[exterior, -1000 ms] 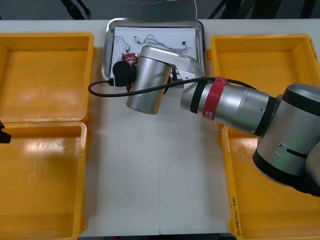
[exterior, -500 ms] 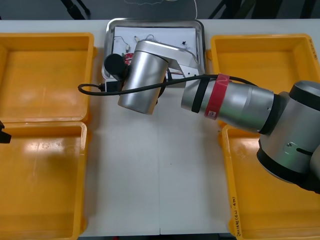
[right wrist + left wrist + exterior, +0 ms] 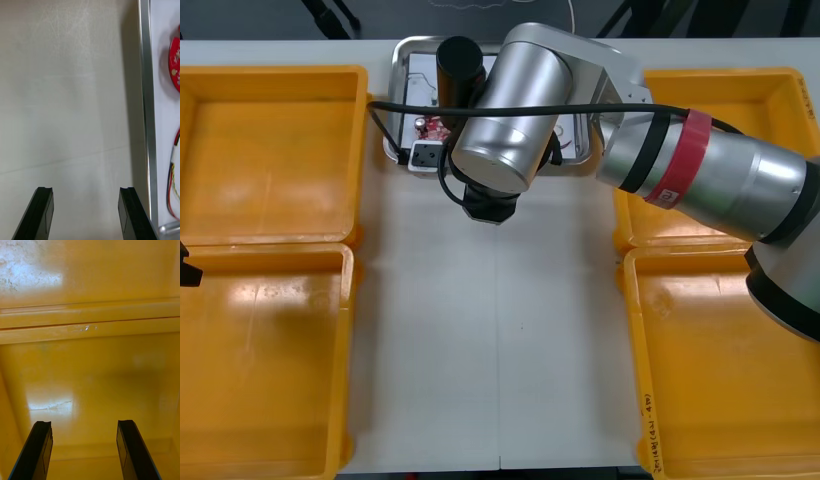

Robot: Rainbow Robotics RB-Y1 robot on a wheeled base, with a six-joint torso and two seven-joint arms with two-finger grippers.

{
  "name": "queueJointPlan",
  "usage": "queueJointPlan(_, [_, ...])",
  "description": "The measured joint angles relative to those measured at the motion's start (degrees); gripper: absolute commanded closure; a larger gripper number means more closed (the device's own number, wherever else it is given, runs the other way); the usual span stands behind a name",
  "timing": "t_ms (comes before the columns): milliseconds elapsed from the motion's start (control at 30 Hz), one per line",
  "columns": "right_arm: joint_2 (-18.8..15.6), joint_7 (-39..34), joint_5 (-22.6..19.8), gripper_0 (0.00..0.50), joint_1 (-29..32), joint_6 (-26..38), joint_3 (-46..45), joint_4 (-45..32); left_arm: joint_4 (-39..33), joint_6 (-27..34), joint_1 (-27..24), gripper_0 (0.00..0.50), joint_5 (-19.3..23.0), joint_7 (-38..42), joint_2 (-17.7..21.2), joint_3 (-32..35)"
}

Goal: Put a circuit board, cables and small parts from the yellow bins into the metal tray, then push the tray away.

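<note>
Light table (image 3: 480, 350) bears a metal tray (image 3: 394, 75) holding circuit board (image 3: 434, 127) and cables (image 3: 173, 180).

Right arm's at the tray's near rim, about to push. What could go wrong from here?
1. The open right gripper sits just off the metal tray's rim; a push landing off-centre may spin the tray.
2. The tray lies near the table's far edge; overshoot could tip it off.
Left gripper is parked over a yellow bin.
</note>
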Motion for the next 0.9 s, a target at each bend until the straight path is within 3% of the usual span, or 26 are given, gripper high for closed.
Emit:
queueJointPlan(233, [-5.37,-6.49,-6.8,0.0,0.09,3.06,-0.09,-6.19,-0.01,0.0,0.0,0.0,0.0,0.0,0.0,0.0])
queueJointPlan(733, [-15.18,-9.48,-6.8,0.0,11.25,10.47,-11.7,-23.79,-0.04,0.0,0.0,0.0,0.0,0.0,0.0,0.0])
queueJointPlan(900, [-19.55,-15.62,-7.56,0.0,14.21,11.51,-13.02,-28.96,-0.04,0.0,0.0,0.0,0.0,0.0,0.0,0.01])
